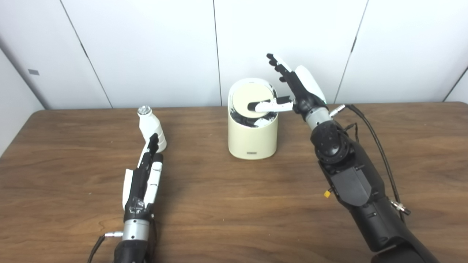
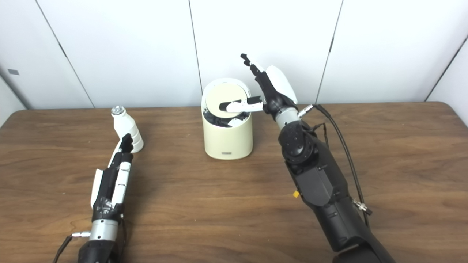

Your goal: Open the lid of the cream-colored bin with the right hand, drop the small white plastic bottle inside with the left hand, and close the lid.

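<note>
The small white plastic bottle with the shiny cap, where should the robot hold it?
Around the wide ribbed lower body of the small white plastic bottle, coming from the near side where the left hand lies. It stands upright, leaning slightly, and its neck narrows, so the fingers would probably hold best lower down.

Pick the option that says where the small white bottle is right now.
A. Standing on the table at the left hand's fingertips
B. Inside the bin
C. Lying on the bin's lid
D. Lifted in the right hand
A: the small white bottle stands upright on the table, just at the left hand's fingertips, well left of the bin.
</note>
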